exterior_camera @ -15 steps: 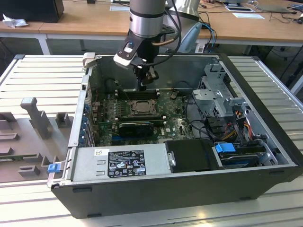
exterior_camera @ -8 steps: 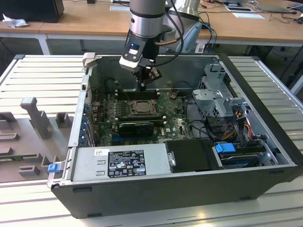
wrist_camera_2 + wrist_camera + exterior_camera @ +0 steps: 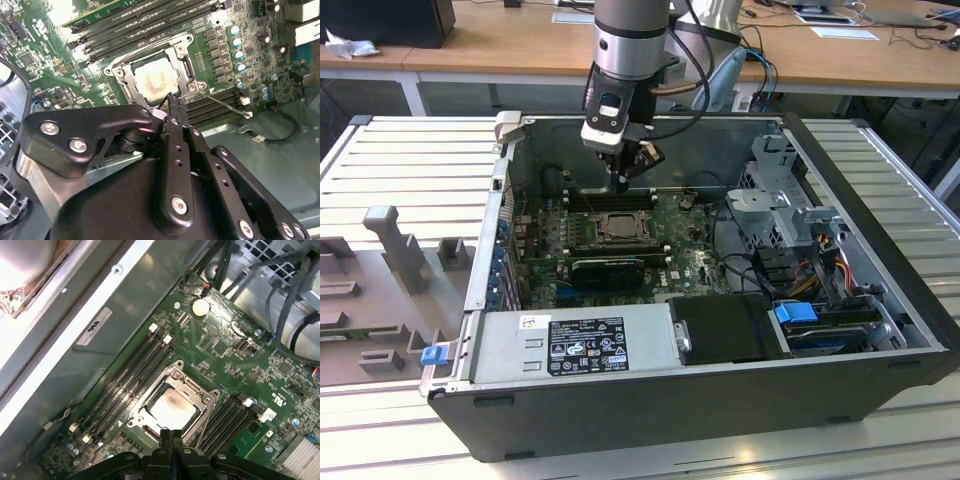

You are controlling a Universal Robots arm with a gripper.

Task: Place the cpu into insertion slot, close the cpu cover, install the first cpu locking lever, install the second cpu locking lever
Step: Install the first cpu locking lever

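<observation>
The cpu (image 3: 171, 407) (image 3: 156, 80) lies flat in the insertion slot (image 3: 617, 226), its pale top showing through the cut-out of the cpu cover (image 3: 196, 388) (image 3: 124, 82), which rests down over it. A thin metal locking lever (image 3: 223, 104) sticks out sideways from one corner of the socket, over the memory slots. My gripper (image 3: 171, 436) (image 3: 175, 102) (image 3: 621, 181) hovers just above the socket's edge, shut, with its fingertips together and nothing between them.
Long black memory slots (image 3: 127, 377) flank the socket on both sides. The open computer case (image 3: 880, 190) holds a power supply (image 3: 575, 343), a drive cage (image 3: 780, 200) and loose cables (image 3: 820, 250). Grey holders (image 3: 390, 245) stand at the exterior view's left.
</observation>
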